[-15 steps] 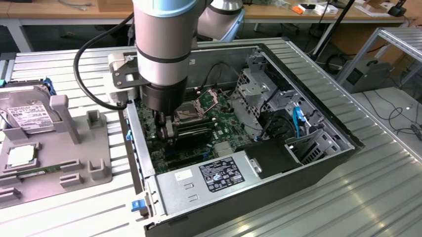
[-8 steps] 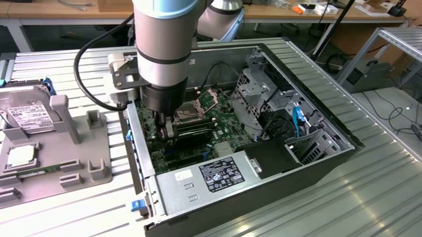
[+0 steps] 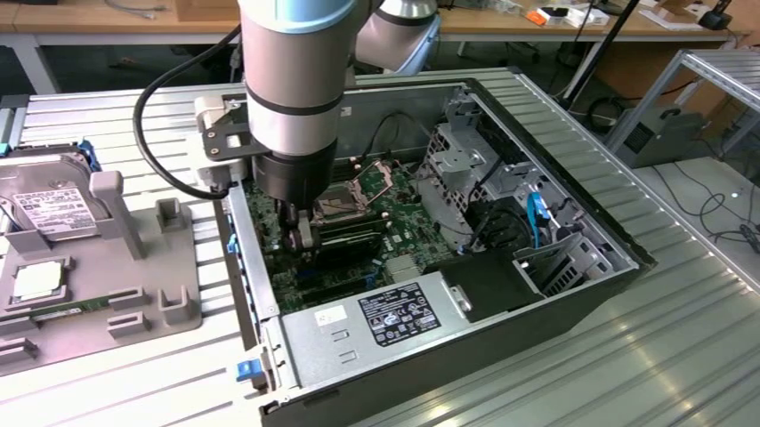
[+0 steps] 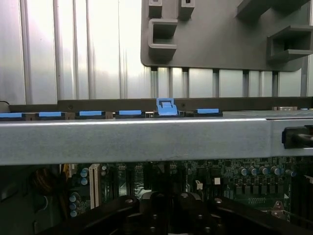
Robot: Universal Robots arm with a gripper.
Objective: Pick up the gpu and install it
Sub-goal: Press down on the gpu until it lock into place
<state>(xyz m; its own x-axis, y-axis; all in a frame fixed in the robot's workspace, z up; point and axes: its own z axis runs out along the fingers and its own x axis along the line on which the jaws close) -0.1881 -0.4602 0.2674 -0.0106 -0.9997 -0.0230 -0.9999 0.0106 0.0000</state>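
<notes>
Pincer down inside the open computer case.

The pincer point(image 3: 302, 238) stood closed low over the motherboard point(image 3: 368, 213) in the computer case point(image 3: 558, 222), near the case's rear wall on the exterior view's left; whether it gripped the gpu could not be told, nor where the gpu lay. A hard drive point(image 3: 48, 209) rested on the grey fixture tray point(image 3: 131, 294) on the desk point(image 3: 665, 356).

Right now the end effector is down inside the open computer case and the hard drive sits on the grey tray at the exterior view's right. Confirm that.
One detail is wrong. The end effector is indeed down inside the open computer case, but the hard drive sits on the grey tray at the exterior view's left, not its right. The exterior view shows this.
</notes>
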